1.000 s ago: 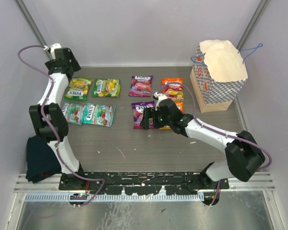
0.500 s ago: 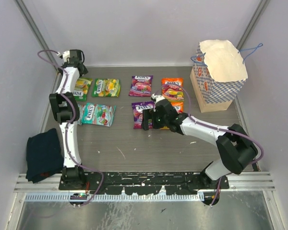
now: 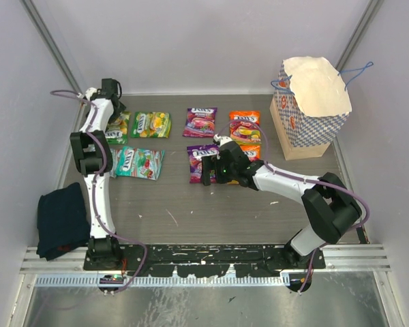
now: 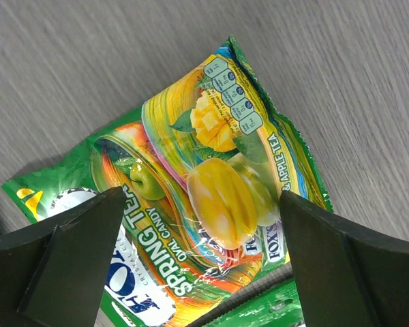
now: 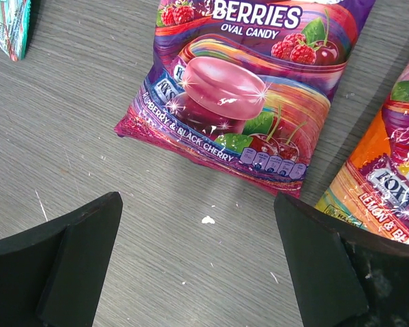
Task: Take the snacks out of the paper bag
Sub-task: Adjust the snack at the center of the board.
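Pale walls (image 3: 191, 41) close in a grey wood-grain table (image 3: 191, 211), and we see the snacks (image 3: 151, 125) laid flat on it in tidy rows: green and teal at the left, purple in the middle, orange toward the right. The checkered paper bag (image 3: 310, 112) stands upright at the far right corner, well apart from both arms, and we cannot see whether anything is left inside. The left gripper (image 4: 203, 197) hangs over the green Spring Tea packet (image 4: 211, 184) at the far left, its fingers spread wide on either side with nothing held. The right gripper (image 5: 198, 201) hovers over bare table just at the near edge of the purple Berries packet (image 5: 249, 88), with an orange packet (image 5: 388, 184) beside it, and it too is spread wide and empty. A dark blue cloth (image 3: 61, 221) lies at the near left. We judge the unloading to be nearly or wholly done. Next, the right arm needs to swing back over the bag's mouth, and if a packet remains there, reach in and close on it.
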Tool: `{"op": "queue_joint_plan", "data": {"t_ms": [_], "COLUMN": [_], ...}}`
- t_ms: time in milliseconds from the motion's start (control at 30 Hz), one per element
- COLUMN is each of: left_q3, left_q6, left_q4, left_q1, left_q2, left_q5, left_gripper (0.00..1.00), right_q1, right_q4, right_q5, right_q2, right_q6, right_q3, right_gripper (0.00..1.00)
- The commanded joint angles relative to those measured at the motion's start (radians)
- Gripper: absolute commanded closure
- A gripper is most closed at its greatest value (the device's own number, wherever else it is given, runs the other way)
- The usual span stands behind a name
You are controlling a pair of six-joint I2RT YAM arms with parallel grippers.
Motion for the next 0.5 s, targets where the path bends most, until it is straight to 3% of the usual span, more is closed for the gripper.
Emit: {"op": "queue_joint_plan", "data": {"t_ms": [0, 200, 467], "left_q3": [-0.011, 0.076, 0.079], "left_q6": [-0.248, -0.341, -0.195], "left_q4": [-0.115, -0.224, -0.17], "left_q1": [0.003, 0.004, 0.022], "left_q2": [-0.046, 0.026, 0.045], "left_q5": [0.005, -0.035, -0.047], "left_gripper": [0.02, 0.02, 0.02], "right_q1": [-0.002, -0.002, -0.001], "right_q4": [0.025, 0.02, 0.018], "right_q5": [0.012, 0.017, 0.014], "right_q2": [-0.005, 0.005, 0.021], "right_q6": [-0.018, -0.021, -0.023], "right_q3": [0.037, 0.044, 0.051], "right_gripper": [0.0, 0.0, 0.0]}}
